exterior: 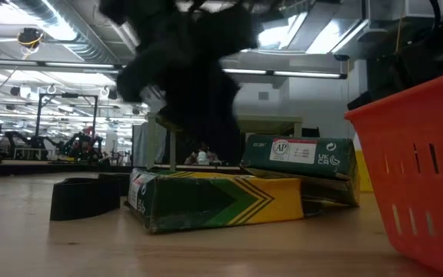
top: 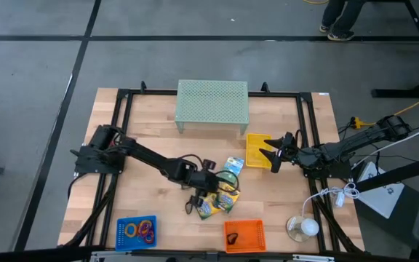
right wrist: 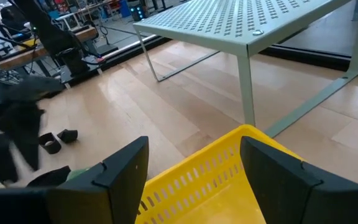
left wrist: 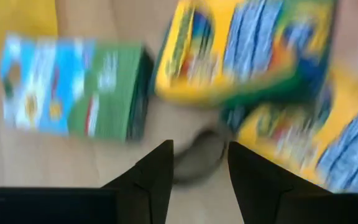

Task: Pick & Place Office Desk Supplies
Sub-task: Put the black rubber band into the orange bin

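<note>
Clearly the left end effector [top: 208, 180] is the nearer one: the crayon boxes [top: 222, 193] lie just ahead of its tips at mid-table, stacked askew. Its fingers [left wrist: 157, 174] stand partly apart, holding nothing. Rightward, the right end effector [top: 269, 153] hovers wide open and empty over the yellow bin [top: 254, 157].

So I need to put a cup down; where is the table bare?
Bare wood lies between the blue basket and the mesh riser. Crowded: the middle, with crayon boxes under the left gripper.
</note>
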You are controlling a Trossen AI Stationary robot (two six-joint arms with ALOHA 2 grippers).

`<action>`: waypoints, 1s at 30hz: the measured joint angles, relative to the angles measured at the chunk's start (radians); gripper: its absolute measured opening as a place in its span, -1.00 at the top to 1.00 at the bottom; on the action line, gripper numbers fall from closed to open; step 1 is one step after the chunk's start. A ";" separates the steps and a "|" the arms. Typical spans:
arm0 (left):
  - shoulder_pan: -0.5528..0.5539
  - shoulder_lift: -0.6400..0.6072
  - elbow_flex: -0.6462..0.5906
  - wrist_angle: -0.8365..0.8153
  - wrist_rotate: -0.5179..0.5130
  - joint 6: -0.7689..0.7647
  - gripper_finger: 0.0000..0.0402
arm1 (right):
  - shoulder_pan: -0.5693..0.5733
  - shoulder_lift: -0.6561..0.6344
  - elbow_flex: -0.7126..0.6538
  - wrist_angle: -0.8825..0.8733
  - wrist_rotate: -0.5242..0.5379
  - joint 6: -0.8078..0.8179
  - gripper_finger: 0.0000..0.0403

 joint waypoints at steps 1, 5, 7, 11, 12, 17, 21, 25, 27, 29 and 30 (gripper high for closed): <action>0.002 -0.010 -0.027 -0.002 -0.009 -0.013 0.25 | 0.000 0.000 0.000 0.000 0.000 0.002 -0.27; 0.013 -0.044 -0.112 0.059 -0.026 -0.025 0.25 | 0.000 0.000 0.000 -0.004 0.000 0.004 -0.27; 0.017 -0.055 -0.142 0.132 -0.041 0.001 0.25 | 0.000 0.000 0.000 -0.005 0.000 0.005 -0.27; 0.018 -0.061 -0.159 0.272 -0.013 0.063 0.25 | 0.000 0.000 0.000 -0.005 0.007 0.005 -0.27; 0.016 -0.061 -0.159 0.286 0.013 0.075 0.25 | 0.000 0.000 0.000 -0.005 0.008 0.005 -0.27; 0.005 -0.061 -0.160 0.274 0.090 0.089 0.25 | 0.000 0.000 0.000 -0.006 0.008 0.007 -0.27; 0.006 -0.061 -0.160 0.271 0.093 0.090 0.25 | 0.000 0.000 0.000 -0.008 0.008 0.009 -0.27; 0.014 -0.060 -0.160 0.270 0.088 0.092 0.25 | 0.000 0.000 0.000 -0.008 0.008 0.009 -0.27; 0.019 -0.060 -0.160 0.270 0.089 0.099 0.25 | 0.000 0.000 0.000 -0.008 0.008 0.009 -0.27; 0.024 -0.050 -0.159 0.270 0.089 0.103 0.25 | 0.000 0.000 0.000 -0.008 0.008 0.009 -0.27; 0.027 -0.044 -0.159 0.268 0.089 0.104 0.25 | 0.000 0.000 0.000 -0.008 0.008 0.009 -0.27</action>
